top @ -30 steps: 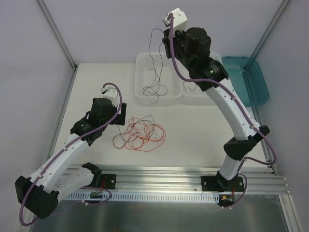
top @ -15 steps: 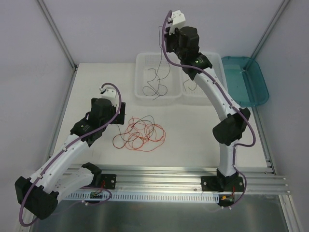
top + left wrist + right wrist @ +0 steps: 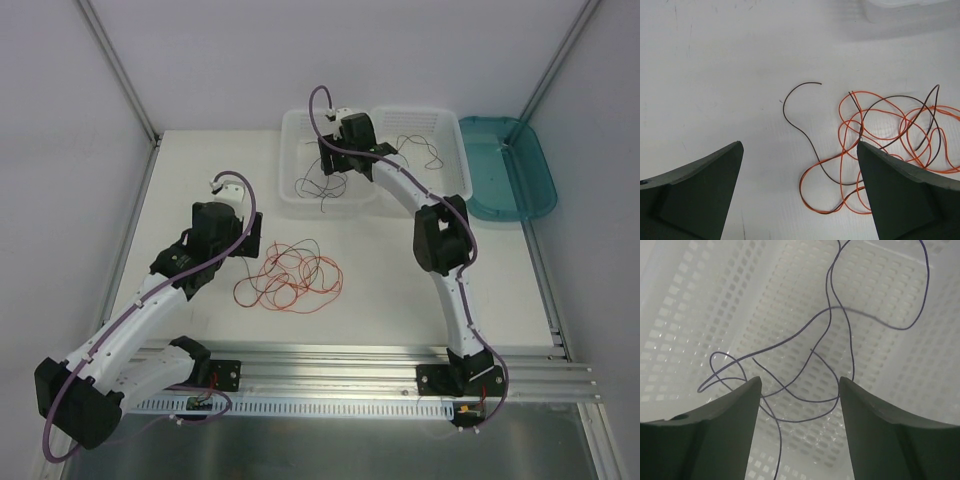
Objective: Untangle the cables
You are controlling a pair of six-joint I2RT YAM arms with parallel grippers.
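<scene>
Heaped flat in loose overlapping loops at centre of the top view: red-orange cables [image 3: 290, 280] interlaced with a few dark cables [image 3: 784, 105]. Curled separately at upper middle: more thin dark wires [image 3: 320, 186], apart from the pile.

The right tool [image 3: 800, 382] hangs over the perforated floor of a white basket [image 3: 715, 290], its two dark fingers [image 3: 715, 425] spread apart. A thin dark purple cable [image 3: 828, 290] curls in loose loops across the basket floor, and one strand runs down between the fingers.
</scene>
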